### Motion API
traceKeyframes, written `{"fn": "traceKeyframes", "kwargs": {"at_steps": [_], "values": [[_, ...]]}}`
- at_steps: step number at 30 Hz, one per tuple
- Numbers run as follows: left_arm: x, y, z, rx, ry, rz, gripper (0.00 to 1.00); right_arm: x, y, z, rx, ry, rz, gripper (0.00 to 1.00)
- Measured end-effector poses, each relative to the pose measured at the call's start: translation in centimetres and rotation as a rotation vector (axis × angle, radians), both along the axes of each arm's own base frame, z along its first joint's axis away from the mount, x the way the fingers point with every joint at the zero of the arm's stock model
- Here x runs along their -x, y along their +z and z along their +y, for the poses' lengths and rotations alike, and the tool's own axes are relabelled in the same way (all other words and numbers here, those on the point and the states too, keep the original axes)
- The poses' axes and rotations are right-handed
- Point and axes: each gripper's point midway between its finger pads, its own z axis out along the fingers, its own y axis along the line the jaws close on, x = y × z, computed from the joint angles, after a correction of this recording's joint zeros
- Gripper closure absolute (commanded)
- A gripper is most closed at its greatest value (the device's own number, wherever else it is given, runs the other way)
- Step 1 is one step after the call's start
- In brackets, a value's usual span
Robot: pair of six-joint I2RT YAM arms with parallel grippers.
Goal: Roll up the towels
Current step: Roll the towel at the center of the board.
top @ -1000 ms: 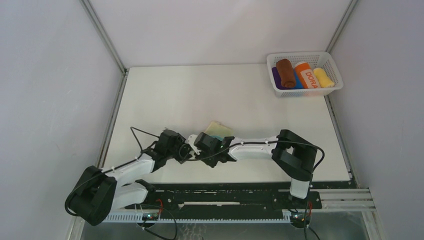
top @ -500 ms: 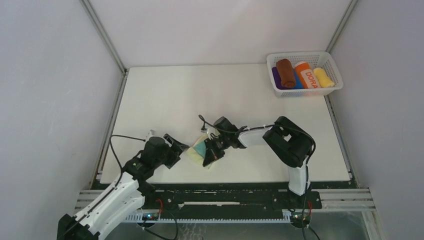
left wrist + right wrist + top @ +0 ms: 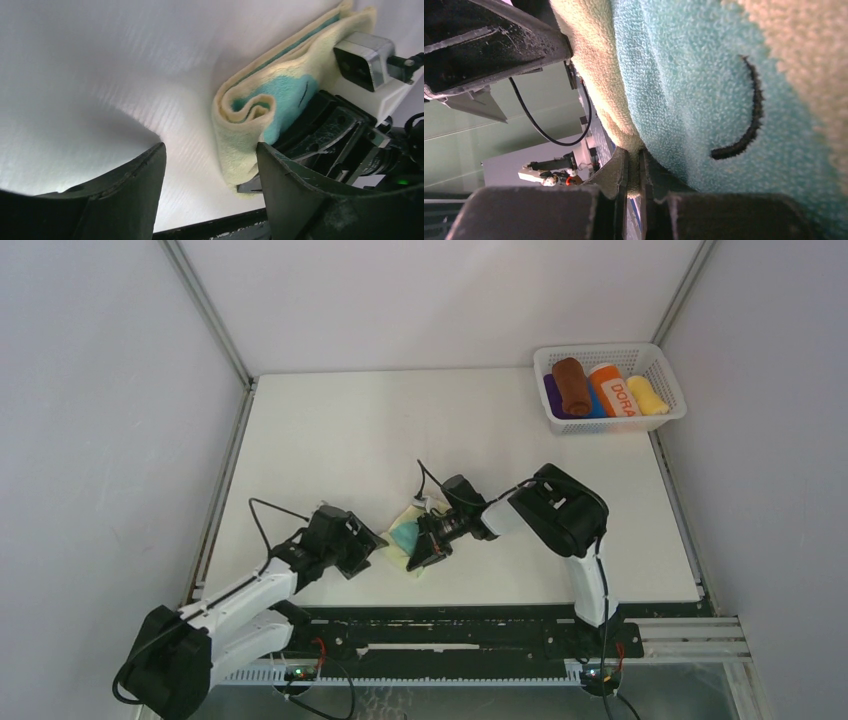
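The teal towel with a pale yellow-cream side [image 3: 404,537] lies partly rolled near the table's front middle; its coiled end shows in the left wrist view [image 3: 255,112]. My right gripper [image 3: 426,550] is shut on the towel's edge, the cloth pinched between its jaws [image 3: 634,172]. My left gripper [image 3: 368,545] is open just left of the roll, its right finger [image 3: 300,195] close to the cloth and nothing between the jaws. The rust-brown towel [image 3: 572,386] lies rolled in the white basket [image 3: 660,418] at the back right.
The basket also holds purple, blue and bright yellow rolls and an orange roll lettered "DORA" [image 3: 616,390]. The table's front edge with a black rail [image 3: 460,618] runs just below both grippers. Grey walls enclose the table.
The left arm swung out to the left, then came back right to the roll's left end. The right gripper turned the towel toward the front.
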Motion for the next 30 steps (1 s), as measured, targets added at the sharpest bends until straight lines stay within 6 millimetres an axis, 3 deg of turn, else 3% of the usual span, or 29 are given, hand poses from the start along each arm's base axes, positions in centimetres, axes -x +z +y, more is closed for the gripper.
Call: {"fn": "traceKeyframes", "kwargs": {"at_steps": [6,12,14,21,30], "values": [[-1.3,-0.3,-1.0,0.004,-0.010,-0.002,0.42,-0.2,0.1,0.0,-0.009,-0.003,0.006,1.00],[-1.9,-1.1,-1.4,-0.010,-0.016,0.010,0.70,-0.2,0.0,0.0,-0.007,-0.003,0.004,0.96],[-1.9,-1.3,-1.5,-0.019,-0.022,0.016,0.76,-0.1,-0.1,-0.1,-0.001,-0.001,-0.001,0.87],[-1.7,-1.2,-1.4,-0.059,-0.039,0.051,0.78,0.0,1.0,-0.7,0.090,0.013,-0.166,0.65],[-1.2,-1.3,-1.0,-0.117,-0.053,0.125,0.77,0.2,3.0,-1.5,0.326,0.072,-0.700,0.44]]}}
